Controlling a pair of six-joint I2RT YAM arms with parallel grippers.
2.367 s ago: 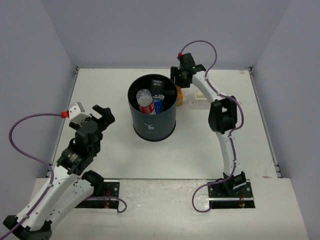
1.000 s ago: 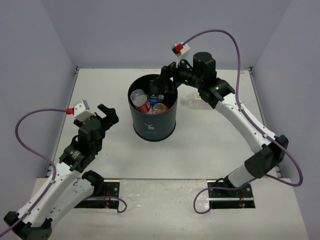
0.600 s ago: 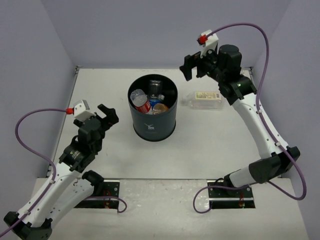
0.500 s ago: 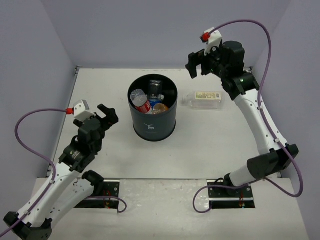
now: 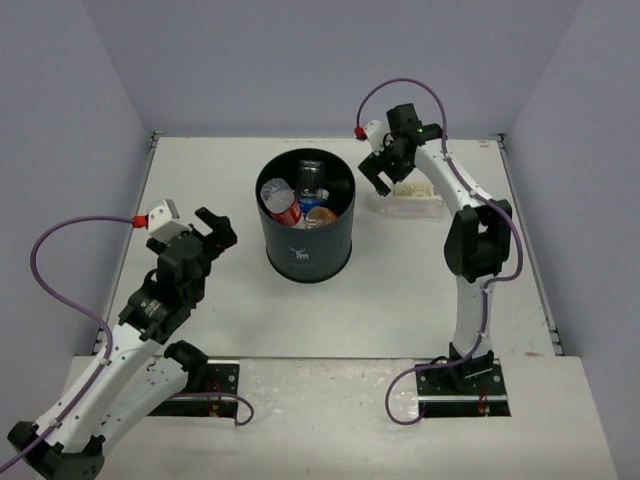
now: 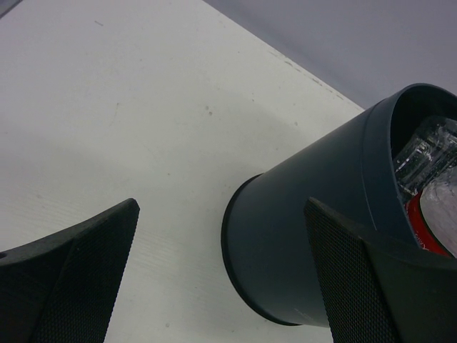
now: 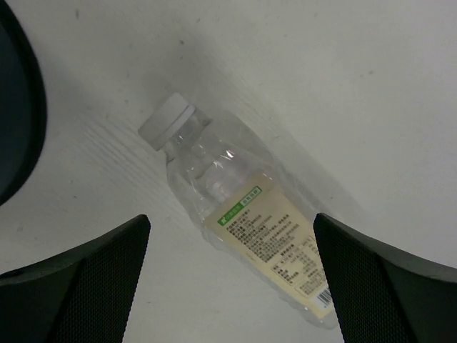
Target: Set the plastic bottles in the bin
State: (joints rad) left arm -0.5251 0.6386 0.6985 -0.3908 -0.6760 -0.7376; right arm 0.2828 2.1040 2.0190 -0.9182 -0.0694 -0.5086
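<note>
The dark bin [image 5: 300,255] stands mid-table and holds several plastic bottles: a clear one with a red label [image 5: 284,204], an orange one [image 5: 322,213] and a dark one [image 5: 312,180]. A clear bottle with a cream label [image 7: 243,214] and a white cap lies on the table just right of the bin, also visible in the top view as the cream-labelled bottle [image 5: 418,193]. My right gripper [image 7: 231,216] hangs open above it, one finger on each side, not touching. My left gripper [image 6: 221,204] stands open left of the bin [image 6: 314,229], with nothing between its fingers.
Grey walls close the table at the back and on both sides. The bin's base [image 7: 18,107] shows at the left edge of the right wrist view, close to the lying bottle's cap.
The right arm left the bin's rim, swung up and to the right, then came down over the cream-labelled bottle. An orange bottle appeared in the bin. The left arm barely moved.
</note>
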